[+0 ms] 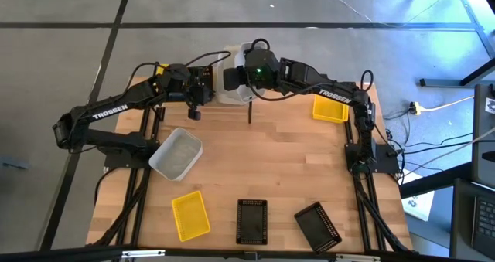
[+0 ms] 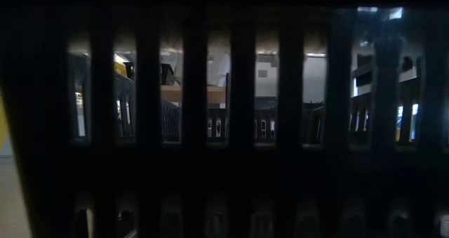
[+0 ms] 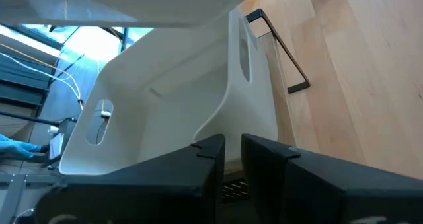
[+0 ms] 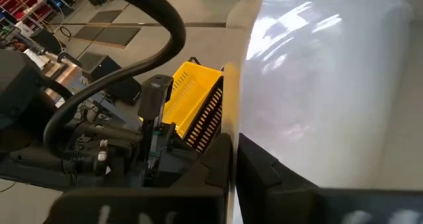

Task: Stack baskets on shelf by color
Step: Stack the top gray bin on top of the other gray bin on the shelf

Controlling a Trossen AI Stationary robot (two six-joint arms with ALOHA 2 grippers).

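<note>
A translucent white basket (image 1: 226, 83) is at the table's far edge, above the shelf (image 1: 294, 111). My right gripper (image 1: 246, 75) is shut on it from the right. My left gripper (image 3: 233, 161) is slightly open and sits lower, close to another white basket beneath the first. A third white basket (image 1: 176, 154) rests on its base on the table's left. Near the front edge lie a yellow basket (image 1: 189, 214) and two black perforated ones (image 1: 251, 219) (image 1: 317, 225). Another yellow basket (image 1: 330, 107) sits at far right. My right gripper holds the white basket by its upper wall edge (image 4: 232, 128), one finger (image 4: 215, 164) outside and one finger (image 4: 268, 171) inside. It comes from the table's right. The basket looks lifted and tilted. My left gripper: a basket corner (image 3: 196, 139) reaches its fingertips, but I cannot tell whether they touch.
A black perforated basket (image 2: 224, 126) stands right before the low camera and blocks that view. A black upright divider (image 1: 250, 111) and thin black frame rails (image 3: 281, 49) stand on the shelf. A yellow basket (image 4: 192, 98) over a black one (image 4: 208, 121) shows past the right gripper.
</note>
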